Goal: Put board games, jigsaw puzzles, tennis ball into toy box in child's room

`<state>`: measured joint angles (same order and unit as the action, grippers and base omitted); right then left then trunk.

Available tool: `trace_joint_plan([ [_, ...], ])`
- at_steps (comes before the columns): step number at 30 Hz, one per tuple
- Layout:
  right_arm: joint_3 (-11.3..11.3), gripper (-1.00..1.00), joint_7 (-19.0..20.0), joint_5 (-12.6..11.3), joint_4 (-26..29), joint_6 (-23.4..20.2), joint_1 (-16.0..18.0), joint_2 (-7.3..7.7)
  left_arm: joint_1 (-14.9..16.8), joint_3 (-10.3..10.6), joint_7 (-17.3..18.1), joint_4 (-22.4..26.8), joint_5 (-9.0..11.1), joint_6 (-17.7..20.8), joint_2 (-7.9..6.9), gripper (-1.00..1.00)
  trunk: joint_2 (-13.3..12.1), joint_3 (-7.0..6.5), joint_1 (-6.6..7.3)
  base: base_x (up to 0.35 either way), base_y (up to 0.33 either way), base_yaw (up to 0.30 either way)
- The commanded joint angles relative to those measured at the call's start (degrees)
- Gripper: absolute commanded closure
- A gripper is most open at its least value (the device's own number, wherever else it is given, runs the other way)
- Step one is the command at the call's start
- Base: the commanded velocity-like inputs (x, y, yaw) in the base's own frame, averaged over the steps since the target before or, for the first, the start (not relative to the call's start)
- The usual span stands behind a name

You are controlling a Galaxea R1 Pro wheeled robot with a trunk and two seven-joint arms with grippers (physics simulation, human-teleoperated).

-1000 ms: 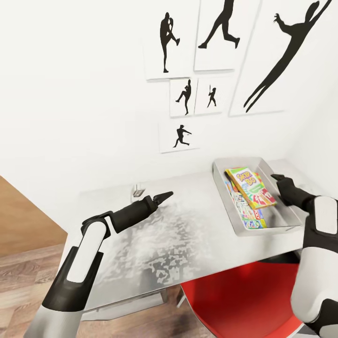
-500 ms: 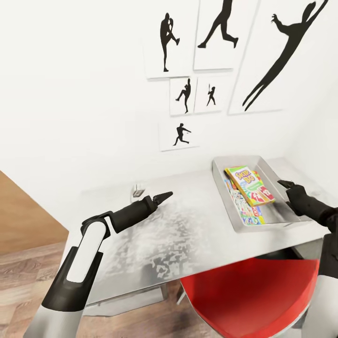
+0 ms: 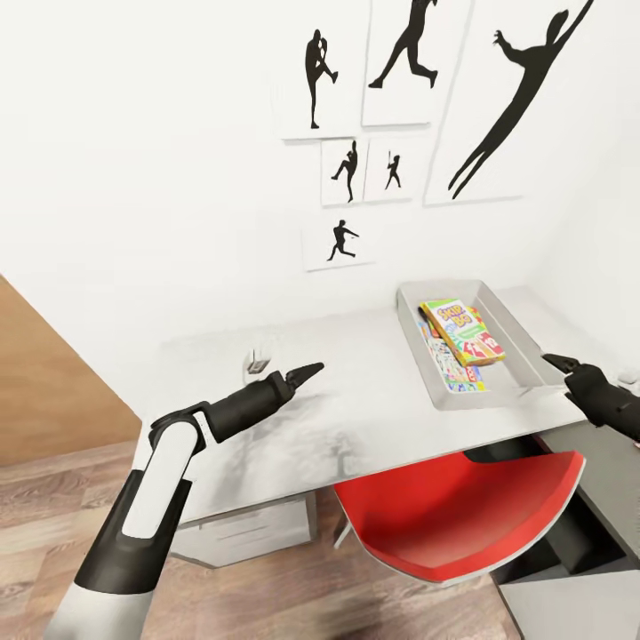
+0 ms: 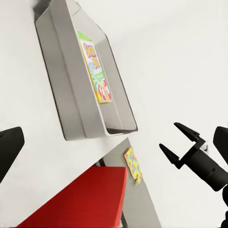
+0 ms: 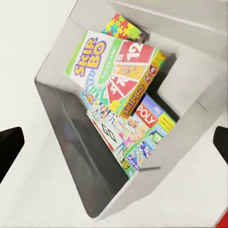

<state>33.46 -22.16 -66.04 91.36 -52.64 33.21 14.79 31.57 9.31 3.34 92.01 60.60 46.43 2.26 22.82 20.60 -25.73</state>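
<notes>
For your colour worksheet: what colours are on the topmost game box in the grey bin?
Green, white and red "SKIP-BO" game box, clearest in the right wrist view.

Top board game (image 5: 110, 66) showing "SKIP-BO" on lid and side, plus red "12" card. Game beneath (image 5: 142, 135) showing "POLY", "GO", partly covered.

The toy box (image 5: 71, 102) holds the SKIP-BO game (image 5: 111, 66) atop the MONOPOLY game (image 5: 137, 133).

board games (image 3: 461, 332) lie stacked in the toy box (image 3: 524, 357) on the table (image 3: 373, 400).
</notes>
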Motion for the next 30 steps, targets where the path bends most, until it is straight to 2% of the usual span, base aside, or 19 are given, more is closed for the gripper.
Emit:
trace_joint_plan([
  [1,0.4,-1.0,-0.9,-0.6,0.0,-0.2,0.0,-0.32,-0.3,-0.4,0.6,0.0,-0.3,0.2,-0.3,-1.0,0.1,0.09,-0.05,0.0,0.0,0.0],
  [4,1.3,-1.0,-1.8,-0.6,0.0,-0.2,0.0,-0.4,-0.8,-0.9,0.8,0.0,-0.3,0.2,-1.16,-1.0,0.1,0.09,-0.05,0.0,0.0,0.0],
  [6,1.9,-1.0,-1.8,-0.6,0.0,-0.2,0.0,-0.4,-0.8,-0.9,0.8,0.0,-0.3,0.2,-1.16,-1.0,0.1,0.09,-0.05,0.0,0.0,0.0],
  [30,1.9,-1.0,-1.8,-0.6,0.0,-0.2,0.0,-0.4,-0.8,-0.9,0.8,0.0,-0.3,0.2,-1.16,-1.0,0.1,0.09,-0.05,0.0,0.0,0.0],
])
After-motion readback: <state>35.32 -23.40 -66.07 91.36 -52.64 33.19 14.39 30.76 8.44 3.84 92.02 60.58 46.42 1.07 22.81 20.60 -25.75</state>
